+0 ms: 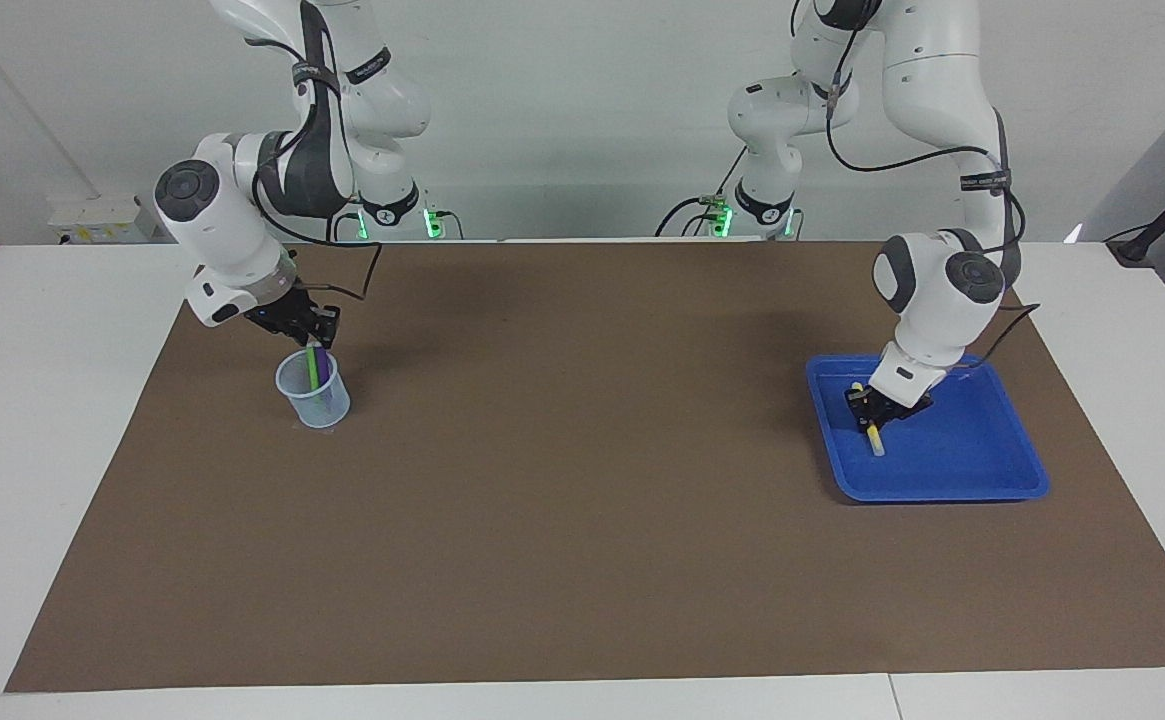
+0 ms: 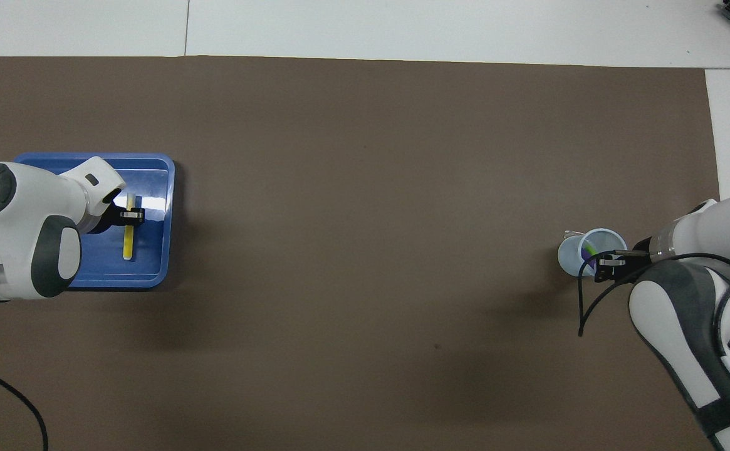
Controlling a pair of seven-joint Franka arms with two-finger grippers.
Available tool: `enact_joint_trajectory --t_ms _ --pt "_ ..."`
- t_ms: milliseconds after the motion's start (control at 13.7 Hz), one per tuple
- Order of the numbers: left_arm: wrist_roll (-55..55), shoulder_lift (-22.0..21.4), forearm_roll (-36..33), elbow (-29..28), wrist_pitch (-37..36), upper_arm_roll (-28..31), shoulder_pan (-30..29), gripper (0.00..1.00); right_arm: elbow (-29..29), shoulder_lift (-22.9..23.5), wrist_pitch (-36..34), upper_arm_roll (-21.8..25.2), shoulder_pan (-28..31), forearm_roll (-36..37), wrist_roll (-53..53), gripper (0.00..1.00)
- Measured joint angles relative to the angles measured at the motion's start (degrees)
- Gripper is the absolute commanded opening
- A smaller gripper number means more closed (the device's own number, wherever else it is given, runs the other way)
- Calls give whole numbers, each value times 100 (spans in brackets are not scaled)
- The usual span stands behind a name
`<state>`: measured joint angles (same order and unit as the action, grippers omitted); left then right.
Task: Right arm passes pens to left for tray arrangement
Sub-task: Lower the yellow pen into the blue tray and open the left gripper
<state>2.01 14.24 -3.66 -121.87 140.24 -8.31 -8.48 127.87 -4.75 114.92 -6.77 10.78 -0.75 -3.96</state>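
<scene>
the yellow pen (image 1: 873, 437) lies low in the blue tray (image 1: 982, 470), its pale tip pointing away from the robots, with the left claw (image 1: 868, 411) closed around its upper part; in the overhead view the pen (image 2: 128, 235) runs across the tray's (image 2: 151, 275) short way, near the side facing the middle of the worktop, the claw (image 2: 131, 215) crossing it near the end farther from the robots. whether the pen already rests on the tray floor cannot be told. the tray sits on the brown mat (image 1: 582, 500) at the left arm's end of the worktop.

well apart, at the right arm's end, the purple pen (image 1: 319, 371) and the green pen (image 1: 311, 360) stand tilted in a small pale blue cup (image 1: 314, 392). the right claw (image 1: 314, 329) hangs just over the cup's rim, right at the pens' top ends; whether its tips are shut on a pen or only close beside one cannot be told. from overhead the same claw (image 2: 609, 261) covers the cup's (image 2: 574, 254) edge nearer the robots, with a sliver of purple and green showing inside.

the brown mat covers most of the white worktop (image 1: 42, 400). a black cable (image 2: 7, 401) loops onto the mat near the left arm.
</scene>
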Motion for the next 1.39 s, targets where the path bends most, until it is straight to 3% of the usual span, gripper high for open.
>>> enact_joint_trajectory --t_ms 73,219,292,365,438,584,877,1388 --pt "-1 6 -4 0 17 0 -3 100 0 0 -4 -1 0 1 1 3" --pt "-4 34 -5 0 35 -1 -3 100 0 0 -8 -3 0 4 57 2" --pt "-6 53 -5 0 41 -4 -3 100 -1 0 -12 -3 0 4 133 40" --pt "-7 70 -5 0 44 -7 -3 100 -1 0 -13 -3 0 4 175 58" --pt "-9 82 -5 0 44 -8 -3 100 -1 9 -5 -4 0 4 203 57" --pt "-14 86 -5 7 21 -8 -3 100 -22 29 0 -6 0 4 214 42" --pt "-47 1 14 387 -688 -35 -3 100 -116 67 0 -24 -5 3 210 41" --pt "-451 -1031 489 569 -2101 -96 6 100 -296 160 -35 -55 -222 0 -143 39"
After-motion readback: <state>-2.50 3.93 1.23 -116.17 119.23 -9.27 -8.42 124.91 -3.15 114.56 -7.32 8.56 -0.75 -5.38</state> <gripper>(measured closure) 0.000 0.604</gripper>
